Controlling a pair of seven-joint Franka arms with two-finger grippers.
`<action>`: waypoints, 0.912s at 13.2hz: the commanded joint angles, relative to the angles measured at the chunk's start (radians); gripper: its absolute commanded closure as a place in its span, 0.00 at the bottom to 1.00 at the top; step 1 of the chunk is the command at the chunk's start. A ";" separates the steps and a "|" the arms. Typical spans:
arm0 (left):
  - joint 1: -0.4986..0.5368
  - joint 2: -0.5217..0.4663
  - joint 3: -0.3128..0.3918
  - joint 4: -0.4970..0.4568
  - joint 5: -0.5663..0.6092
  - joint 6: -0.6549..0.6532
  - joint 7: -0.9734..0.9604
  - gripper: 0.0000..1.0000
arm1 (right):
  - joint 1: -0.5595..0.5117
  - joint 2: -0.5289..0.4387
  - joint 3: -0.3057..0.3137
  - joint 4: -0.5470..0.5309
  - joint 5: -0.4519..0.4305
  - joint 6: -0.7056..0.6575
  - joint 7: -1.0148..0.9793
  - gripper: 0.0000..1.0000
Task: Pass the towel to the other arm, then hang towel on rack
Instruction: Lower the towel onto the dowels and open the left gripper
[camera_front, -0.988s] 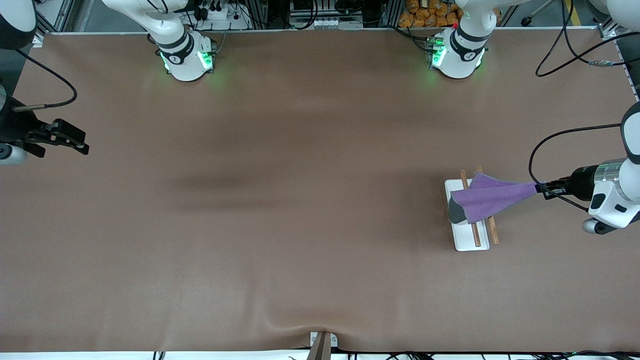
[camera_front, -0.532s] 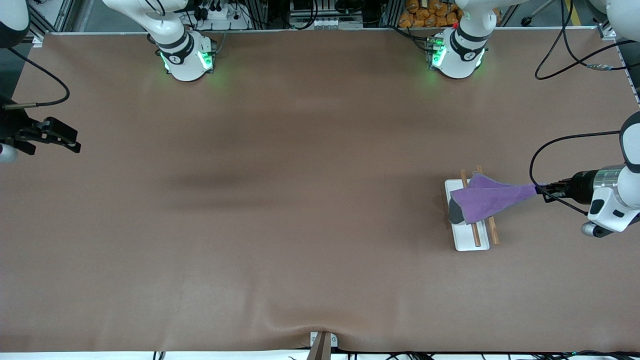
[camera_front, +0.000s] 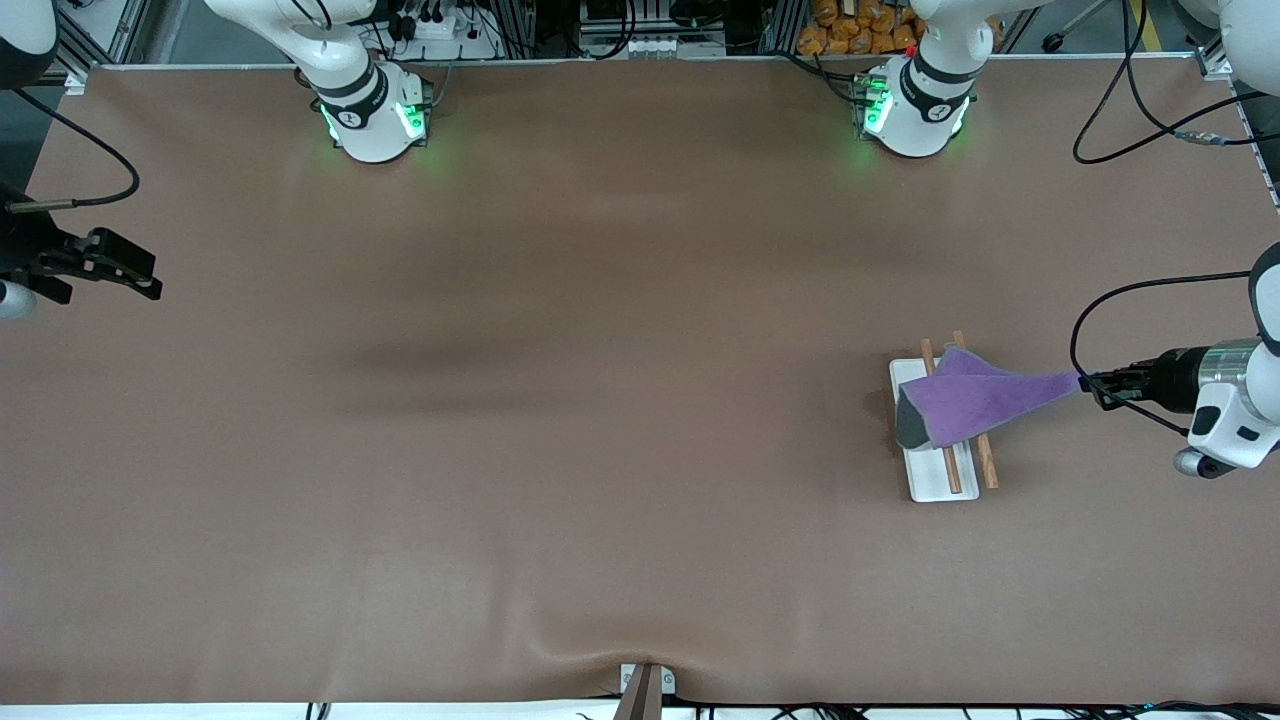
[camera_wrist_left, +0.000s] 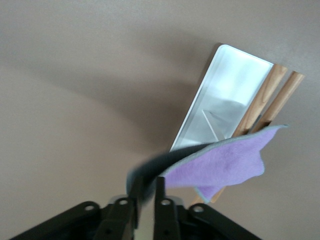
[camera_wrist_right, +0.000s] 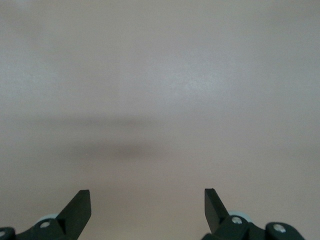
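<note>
Since the earlier frames the left gripper (camera_front: 1088, 385) has drawn back slightly toward the frame's right edge, stretching the towel (camera_front: 970, 398) it holds by one corner across the rack (camera_front: 942, 420) at right of centre, so the cloth drapes over both rods. The right gripper (camera_front: 140, 280) waits at upper left, fingers spread wide, empty.

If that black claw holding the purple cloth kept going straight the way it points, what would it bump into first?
Probably the rack: the left gripper, starting to open on the towel, points along the stretched cloth toward its wooden rods. Its height over them is unclear.
</note>
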 joint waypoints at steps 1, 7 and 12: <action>0.009 0.008 -0.009 0.014 0.028 0.001 0.012 0.00 | -0.004 -0.038 0.012 -0.026 -0.015 0.013 -0.001 0.00; 0.011 -0.059 -0.017 0.019 0.027 -0.004 0.058 0.00 | 0.002 -0.017 0.018 0.050 -0.015 -0.014 -0.001 0.00; 0.003 -0.211 -0.031 0.021 0.027 -0.034 0.146 0.00 | -0.004 -0.020 0.017 0.054 -0.019 -0.024 -0.001 0.00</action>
